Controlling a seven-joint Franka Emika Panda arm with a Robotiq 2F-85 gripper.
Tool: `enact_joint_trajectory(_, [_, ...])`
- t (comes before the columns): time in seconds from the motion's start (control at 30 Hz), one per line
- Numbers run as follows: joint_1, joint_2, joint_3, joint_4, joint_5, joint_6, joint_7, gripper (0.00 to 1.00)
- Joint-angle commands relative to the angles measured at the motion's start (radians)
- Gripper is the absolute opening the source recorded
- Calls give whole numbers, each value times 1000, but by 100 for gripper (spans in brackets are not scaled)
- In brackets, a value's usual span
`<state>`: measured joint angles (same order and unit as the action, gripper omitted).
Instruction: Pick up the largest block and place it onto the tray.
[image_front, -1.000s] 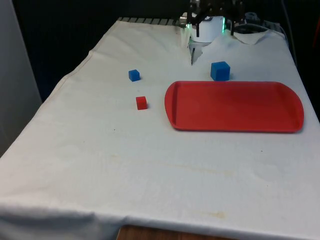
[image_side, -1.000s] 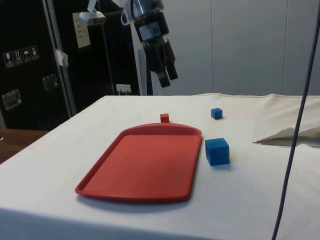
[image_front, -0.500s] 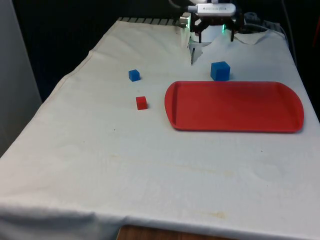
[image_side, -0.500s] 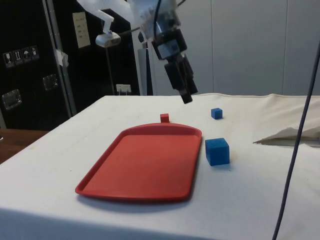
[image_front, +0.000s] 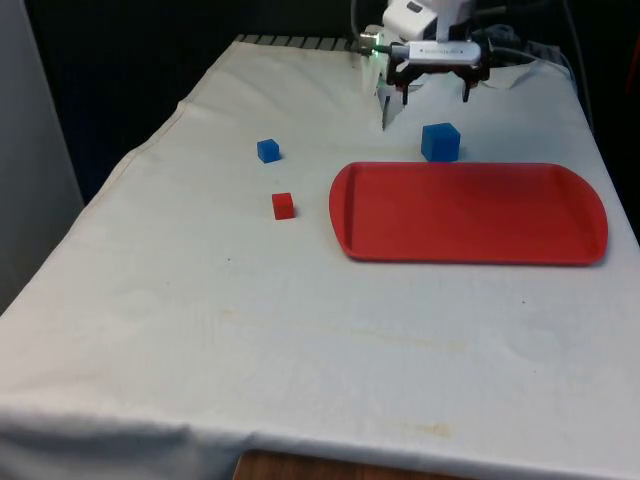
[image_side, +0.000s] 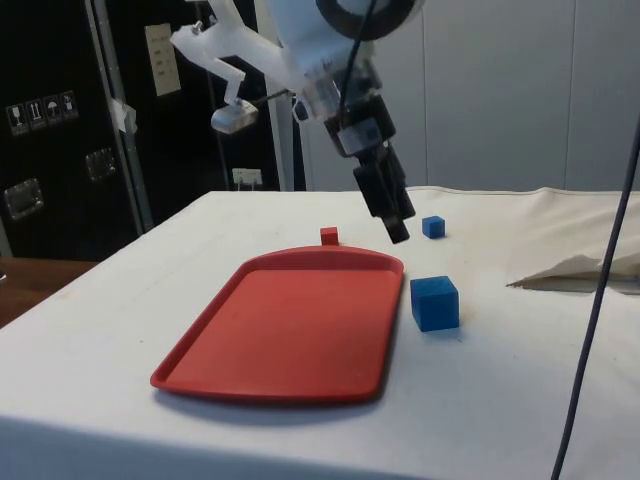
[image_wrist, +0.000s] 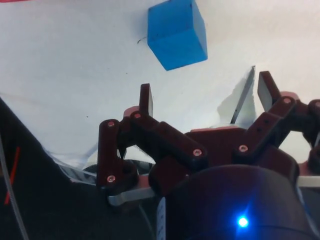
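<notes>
The red tray lies ready. The big blue block sits off its far rim, at 12 o'clock in the front view. The gripper hangs above it, fingers spread wide; I'd square them to 2 opposite faces and descend straight.

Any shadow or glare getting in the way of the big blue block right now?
Front view: the large blue block is evenly lit, no glare; the gripper hangs open above it. Side view: a soft shadow beside the block on the cloth, tray matte. Wrist view: block clear, faces evenly bright.
</notes>
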<state>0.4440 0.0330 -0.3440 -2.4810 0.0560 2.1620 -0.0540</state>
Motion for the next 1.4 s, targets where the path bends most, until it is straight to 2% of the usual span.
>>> enact_joint_trajectory(0.0, [6,0,5,-10,0,19,11,100])
enact_joint_trajectory(0.2, [8,5,42,-35,-8,44,36,100])
enact_joint_trajectory(0.23, [2,4,38,-28,0,28,21,100])
enact_joint_trajectory(0.27, [8,8,56,-42,-10,52,45,100])
enact_joint_trajectory(0.43, [9,23,90,-52,-9,75,68,100])
enact_joint_trajectory(0.47, [8,34,104,-56,-8,89,73,100])
enact_joint_trajectory(0.53, [7,39,109,-58,-7,95,74,100])
enact_joint_trajectory(0.57, [3,33,108,-53,-2,78,65,100])
enact_joint_trajectory(0.63, [6,60,122,-61,-8,117,76,100])
enact_joint_trajectory(0.8, [6,100,130,-56,-26,137,80,100])
enact_joint_trajectory(0.83, [3,97,131,-56,-12,133,68,100])
enact_joint_trajectory(0.87, [6,106,130,-55,-30,140,79,100])
enact_joint_trajectory(1.0, [3,124,125,-52,-54,144,74,100])
enact_joint_trajectory(1.37, [2,148,123,-54,-87,154,65,100])
